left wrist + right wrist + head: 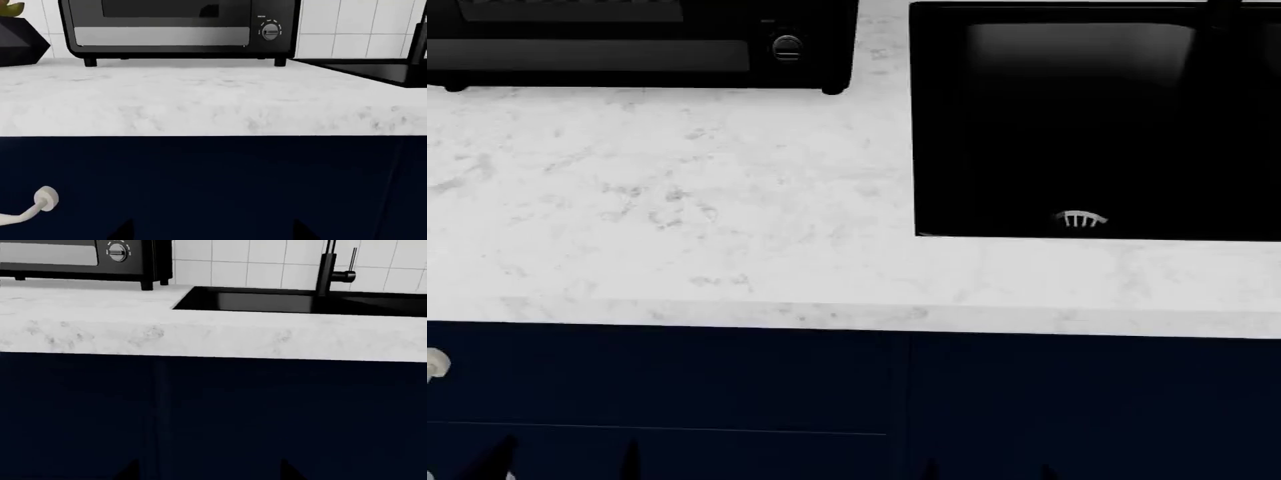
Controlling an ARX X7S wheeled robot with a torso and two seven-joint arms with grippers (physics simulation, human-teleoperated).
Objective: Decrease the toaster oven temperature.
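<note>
The black toaster oven [173, 30] stands at the back of the white marble counter [200, 95], against the tiled wall. One silver-rimmed knob [270, 31] shows on its right panel; it also shows in the head view [786, 46] and the right wrist view [117, 251]. My left gripper [213, 232] is open and empty, low in front of the dark blue cabinet, well below and short of the oven. My right gripper [210, 472] is open and empty at the same height, to the right. Only dark fingertips show at the bottom of the head view.
A black sink basin [1094, 120] is sunk in the counter right of the oven, with a black faucet [327, 270] behind it. A dark faceted planter [20, 40] stands left of the oven. A white cabinet knob [45, 197] sticks out of the cabinet front.
</note>
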